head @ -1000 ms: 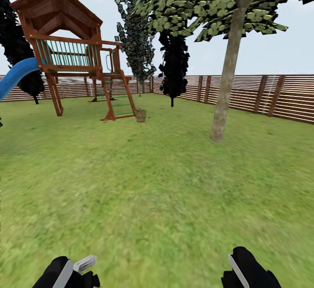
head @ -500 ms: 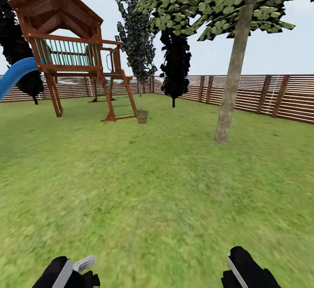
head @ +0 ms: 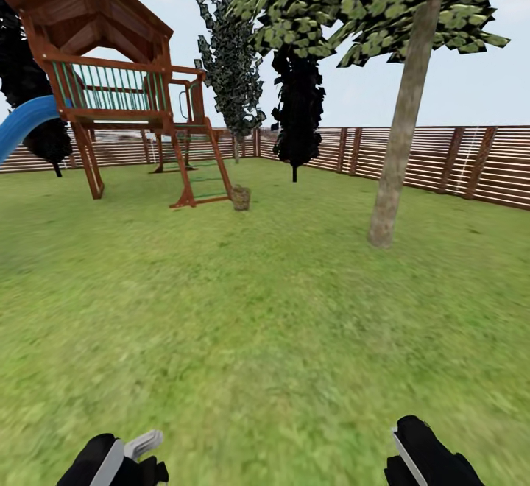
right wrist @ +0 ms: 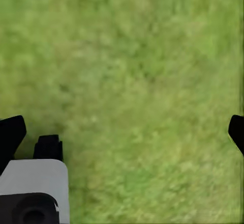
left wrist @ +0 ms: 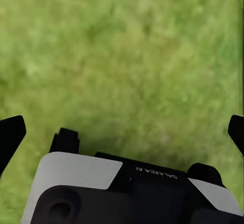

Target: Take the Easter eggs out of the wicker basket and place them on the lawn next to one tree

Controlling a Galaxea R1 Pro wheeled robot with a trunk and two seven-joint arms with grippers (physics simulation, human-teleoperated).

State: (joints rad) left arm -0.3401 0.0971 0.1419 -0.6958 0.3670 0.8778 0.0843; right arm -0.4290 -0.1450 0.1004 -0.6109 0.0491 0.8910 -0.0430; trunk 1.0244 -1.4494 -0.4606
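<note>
Fenced garden, lawn (head: pixel 265 339) ahead: wicker basket (head: pixel 241 197) far off, slightly left of centre by the playset (head: pixel 110 88), tree (head: pixel 401 140) right; both left gripper (left wrist: pixel 122 132) and right gripper (right wrist: pixel 122 132) wide open, empty, roughly equally distant.

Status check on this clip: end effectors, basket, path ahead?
Both end effectors open, empty over the lawn. Wicker basket far ahead by the playset ladder. Tree off right; open grass between.

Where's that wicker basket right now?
In the head view, the wicker basket sits far off on the lawn, beside the foot of the wooden playhouse's ladder, left of the tree.
</note>
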